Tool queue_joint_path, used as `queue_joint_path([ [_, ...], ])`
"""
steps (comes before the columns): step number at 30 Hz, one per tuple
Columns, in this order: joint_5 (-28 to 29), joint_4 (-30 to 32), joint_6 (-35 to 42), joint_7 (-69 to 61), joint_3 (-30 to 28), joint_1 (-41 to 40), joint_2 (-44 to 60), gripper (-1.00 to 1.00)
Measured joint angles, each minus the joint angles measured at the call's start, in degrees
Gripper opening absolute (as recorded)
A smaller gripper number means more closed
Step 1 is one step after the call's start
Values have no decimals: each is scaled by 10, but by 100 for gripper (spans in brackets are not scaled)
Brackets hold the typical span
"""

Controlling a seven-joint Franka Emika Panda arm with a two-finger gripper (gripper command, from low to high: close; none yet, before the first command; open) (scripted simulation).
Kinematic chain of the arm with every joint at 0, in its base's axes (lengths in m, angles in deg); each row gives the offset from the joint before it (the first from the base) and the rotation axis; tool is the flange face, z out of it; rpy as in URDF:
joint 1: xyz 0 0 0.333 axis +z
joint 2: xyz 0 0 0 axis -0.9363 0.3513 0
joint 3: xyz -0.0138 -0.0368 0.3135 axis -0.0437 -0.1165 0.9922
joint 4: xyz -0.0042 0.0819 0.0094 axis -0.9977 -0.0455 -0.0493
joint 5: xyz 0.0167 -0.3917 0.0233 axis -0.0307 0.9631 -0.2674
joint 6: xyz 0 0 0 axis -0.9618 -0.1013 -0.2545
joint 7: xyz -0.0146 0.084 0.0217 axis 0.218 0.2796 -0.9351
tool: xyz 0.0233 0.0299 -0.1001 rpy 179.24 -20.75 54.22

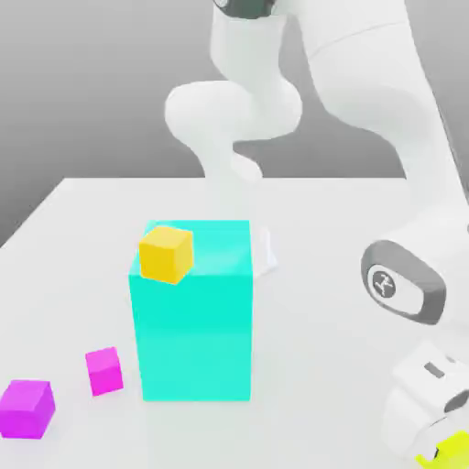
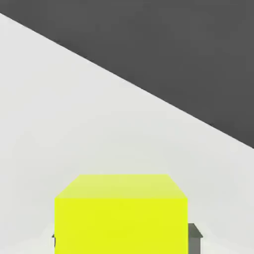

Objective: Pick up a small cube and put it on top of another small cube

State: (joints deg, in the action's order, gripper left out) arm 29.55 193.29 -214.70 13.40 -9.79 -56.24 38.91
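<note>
Claw closed around the lime-yellow cube

The claw (image 2: pixel 124 244) is narrowed onto the lime-yellow cube (image 2: pixel 121 225), one finger against each of two opposite sides. Whether the cube touches the tabletop (image 1: pixel 316 366) under the claw, I cannot tell. In the hand view, a straight edge of the pale tabletop runs at a slant beyond the held cube, with a dark grey area (image 2: pixel 173 49) past it.

Out from the claw, toward the exterior view's left, the tall cyan block (image 1: pixel 194 334) stands upright, well apart from it. The orange-yellow cube (image 1: pixel 166 255) is at the block's top, overlapping its front edge near the corner farther from the claw; its exact contact with the block is unclear.

Past the block, farther from the claw, the small magenta cube (image 1: pixel 104 372) lies near the block but apart from it. Farthest out sits the purple-magenta cube (image 1: pixel 26 409), near the magenta one, with bare tabletop between the two.
</note>
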Motion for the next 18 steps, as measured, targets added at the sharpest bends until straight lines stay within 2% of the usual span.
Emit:
queue_joint_path([
  [5,-45,22,58,-18,20,-36,-81,-100],
  [18,-157,84,77,122,-153,-209,-170,-100],
])
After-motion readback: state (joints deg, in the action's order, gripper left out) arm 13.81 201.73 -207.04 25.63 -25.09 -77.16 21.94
